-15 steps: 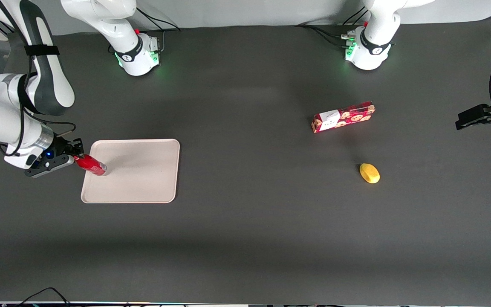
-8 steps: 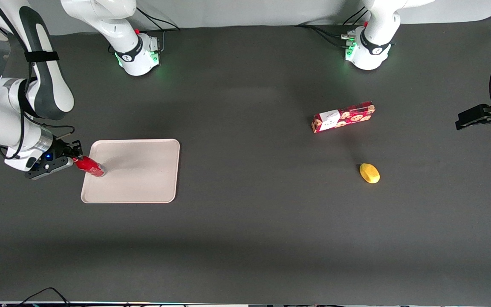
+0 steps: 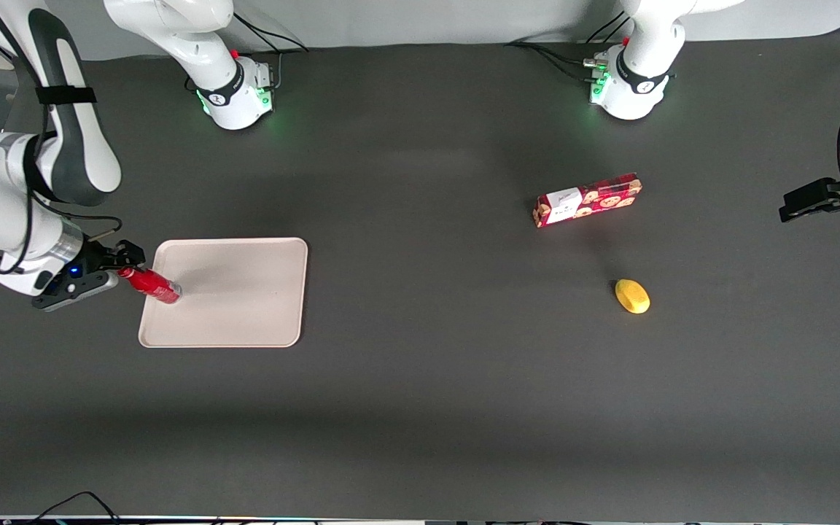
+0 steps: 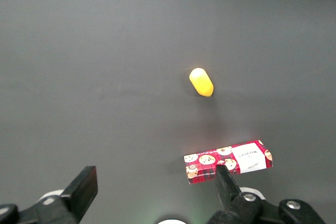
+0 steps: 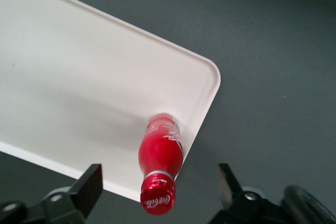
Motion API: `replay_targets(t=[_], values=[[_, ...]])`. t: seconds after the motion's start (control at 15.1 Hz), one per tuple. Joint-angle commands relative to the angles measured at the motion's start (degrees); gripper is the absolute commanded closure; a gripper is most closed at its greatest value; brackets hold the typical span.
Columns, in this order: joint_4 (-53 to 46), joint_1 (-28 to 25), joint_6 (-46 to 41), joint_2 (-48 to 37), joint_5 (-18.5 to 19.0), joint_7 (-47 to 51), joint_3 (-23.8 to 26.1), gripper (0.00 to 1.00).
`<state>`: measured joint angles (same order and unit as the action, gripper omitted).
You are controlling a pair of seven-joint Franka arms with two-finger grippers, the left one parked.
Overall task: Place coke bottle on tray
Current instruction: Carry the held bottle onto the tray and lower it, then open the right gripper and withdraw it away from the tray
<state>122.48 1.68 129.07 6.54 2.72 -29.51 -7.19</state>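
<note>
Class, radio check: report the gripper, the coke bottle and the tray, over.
Gripper open, just above the bottle cap, at the tray's working-arm edge. Coke bottle standing on the tray, released. Nothing in the way; cookie box and lemon far off toward the parked arm.

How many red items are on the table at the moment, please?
2: the coke bottle stands on the tray by its rim, under the open gripper; the cookie box lies toward the parked arm's end.
</note>
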Motion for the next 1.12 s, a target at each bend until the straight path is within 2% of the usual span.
replay_targets(t=[0.0, 0.13, 0.33, 0.4, 0.53, 0.59, 0.66, 1.06], values=[[-14.15, -1.06, -14.06, -0.65, -5.88, 3.39, 0.07, 0.0], [-21.99, -2.64, -19.88, -0.21, -5.71, 3.84, 0.42, 0.0], [-27.19, -3.88, -20.96, -0.3, -5.88, 8.92, 1.04, 0.0], [-28.25, -3.88, -21.31, -0.3, -5.88, 13.03, 2.35, 0.0], [-29.83, -3.79, -24.36, -0.3, -5.62, 27.49, 4.89, 0.0], [-32.19, -3.97, -27.17, 0.05, -4.14, 36.36, 6.13, 0.0], [-35.17, -4.31, -29.55, 1.01, -1.08, 41.93, 7.27, 0.0], [-37.05, -4.14, -31.86, 1.37, -0.08, 41.3, 8.16, 0.0]])
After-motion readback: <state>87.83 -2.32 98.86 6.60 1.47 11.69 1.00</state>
